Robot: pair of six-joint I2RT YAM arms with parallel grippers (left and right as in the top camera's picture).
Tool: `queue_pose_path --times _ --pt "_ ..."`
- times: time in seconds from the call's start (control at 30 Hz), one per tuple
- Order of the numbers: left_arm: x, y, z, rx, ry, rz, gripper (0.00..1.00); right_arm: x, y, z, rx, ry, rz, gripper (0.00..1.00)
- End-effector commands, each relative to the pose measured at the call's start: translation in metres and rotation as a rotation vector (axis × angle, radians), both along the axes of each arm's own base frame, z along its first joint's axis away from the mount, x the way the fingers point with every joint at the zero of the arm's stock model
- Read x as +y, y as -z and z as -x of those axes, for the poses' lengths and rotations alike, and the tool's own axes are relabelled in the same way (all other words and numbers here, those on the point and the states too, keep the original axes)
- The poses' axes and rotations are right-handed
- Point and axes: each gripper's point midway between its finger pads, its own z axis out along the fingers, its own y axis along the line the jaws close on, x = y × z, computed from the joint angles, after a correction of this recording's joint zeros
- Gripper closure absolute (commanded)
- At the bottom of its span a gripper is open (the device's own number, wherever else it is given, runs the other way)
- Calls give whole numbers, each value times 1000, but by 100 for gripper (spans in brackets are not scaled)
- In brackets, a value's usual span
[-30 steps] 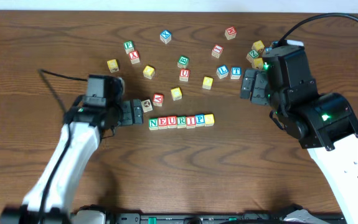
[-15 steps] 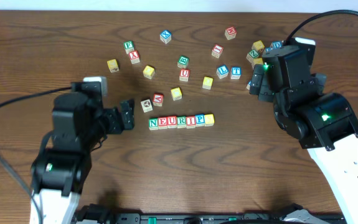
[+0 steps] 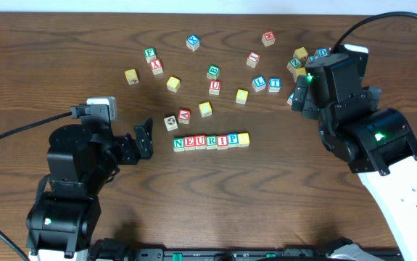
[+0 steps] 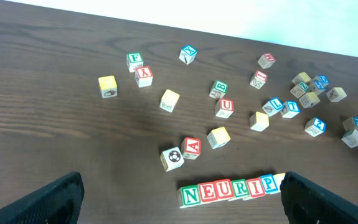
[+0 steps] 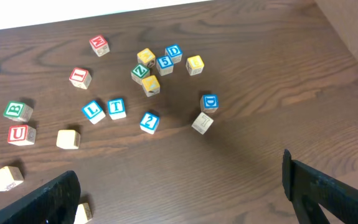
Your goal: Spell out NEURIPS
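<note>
Left tool and right tool both gape empty, standing clear, I judge, so nothing nudges the row of letter cubes on the bench, spelling NEURIP and ending in a yellow-faced cube.

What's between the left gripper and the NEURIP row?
Nothing visible: bare table lies between the left gripper and the row. The red A cube sits beside that path, not in it.
</note>
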Motion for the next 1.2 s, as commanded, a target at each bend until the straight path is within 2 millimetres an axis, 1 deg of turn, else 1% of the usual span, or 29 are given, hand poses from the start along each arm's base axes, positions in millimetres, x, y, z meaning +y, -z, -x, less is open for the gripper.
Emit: queue_pose_path --times 0.0,0.43,0.57,0.7,0.77,0.83,0.9,1.0,1.17 --pt "2 -10 -1 -24 -9 -5 1 -6 -3 0 -8 14 25 1" --pt "2 -10 -1 -22 -9 -5 1 -6 -3 0 -8 14 25 1" --pt "6 -5 1 -3 -20 -28 1 -6 -3 0 -8 14 25 1" --pt "6 3 7 35 -14 -30 1 -6 -3 0 -8 14 25 1" --pt "5 4 11 43 -12 -27 1 -6 -3 0 -8 14 25 1" --pt "3 3 18 46 2 -18 1 -6 -3 0 -8 14 25 1" --pt "3 1 29 43 9 -17 1 -6 -3 0 -8 14 25 1" --pt "2 -12 49 -16 22 -11 1 -6 -3 0 -8 14 25 1" --pt "5 -53 80 -238 23 12 1 -6 -3 0 -8 14 25 1"
